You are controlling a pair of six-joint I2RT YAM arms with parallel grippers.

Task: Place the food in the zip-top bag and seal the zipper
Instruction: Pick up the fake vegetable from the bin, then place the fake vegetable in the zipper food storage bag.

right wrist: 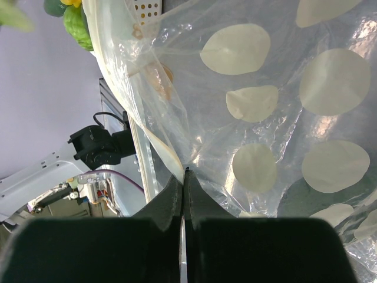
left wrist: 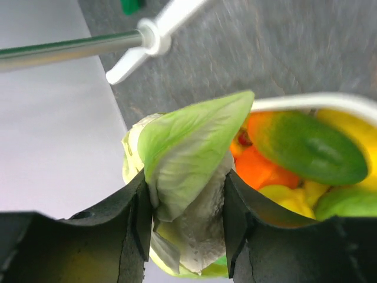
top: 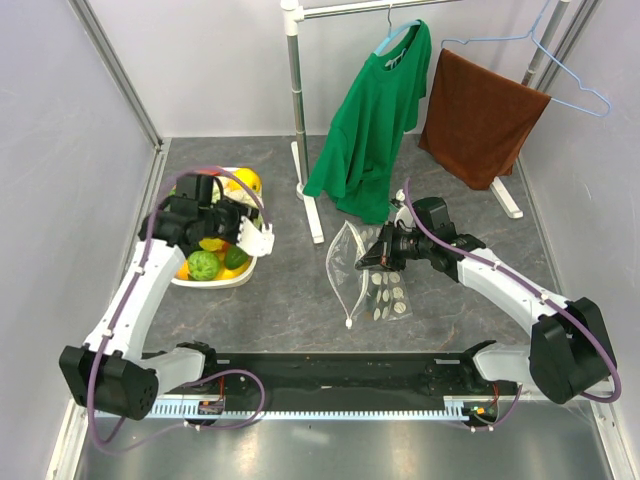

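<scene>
1. Counting two arms, one gripper on each: left gripper [top: 240, 232] over the tray [top: 215, 283], right gripper [top: 368, 258] at the bag [top: 385, 290].
2. Looking through the left wrist: fingers [left wrist: 135, 224] clenched on one cabbage [left wrist: 188, 153], its pale-green leaf standing up between the two black pads, held above the tray's white rim.
3. Tallying the other food [top: 203, 265] in the one tray: at least five pieces from above, among them two green, two yellow and one orange. Cannot give an exact count, with the arm covering part of the heap.
4. Looking through the right wrist: fingers pressed together, pinching one edge of the single clear bag, with no gap between the tips.
5. Placing the bag: mid-table, right of the tray and well apart from it, just below the shirt [top: 372, 120]. Upper part spread open at the gripper, lower part flat on the table [top: 290, 300].
6. Counting at least seven cream dots [right wrist: 235, 48] in the right wrist view, some cut off by the frame.
7. Tracing one zipper [top: 337, 295] down the bag's left edge, a thin whitish strip. Not pressed closed.
8. Seeing no food inside the bag.
9. Noting behind: one white rack [top: 294, 90], two hangers [top: 560, 70], one green shirt, one brown cloth [top: 480, 115].
</scene>
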